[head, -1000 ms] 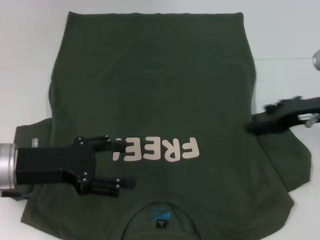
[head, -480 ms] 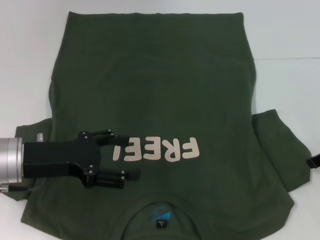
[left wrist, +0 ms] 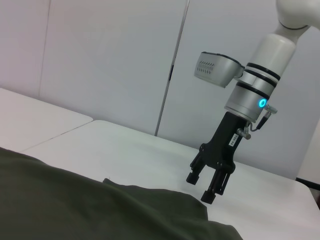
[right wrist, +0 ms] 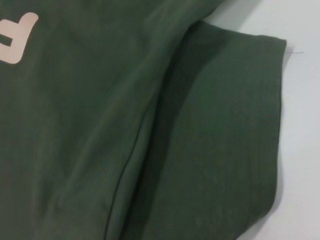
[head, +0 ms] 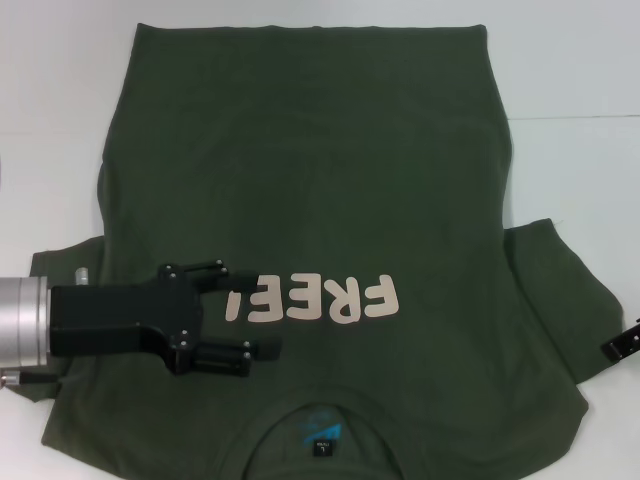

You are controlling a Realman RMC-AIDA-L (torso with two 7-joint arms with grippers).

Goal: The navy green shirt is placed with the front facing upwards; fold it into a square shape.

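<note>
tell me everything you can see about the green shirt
The shirt is dark olive, cotton-looking, short-sleeved, lying flat and face up on a white table, collar nearest the robot. It has a pale pink "FREE!" print and a blue mark inside the collar. The left pincer, open, sits over its chest; nothing is folded yet.

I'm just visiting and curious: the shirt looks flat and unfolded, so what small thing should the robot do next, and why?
Probably move the right gripper in and pinch the right sleeve's edge. The left gripper's fingers stand open above the navy green shirt, near the left sleeve and beside the FREE! print. The shirt lies flat, no fold made. The right gripper hangs open off the right sleeve's edge.
</note>
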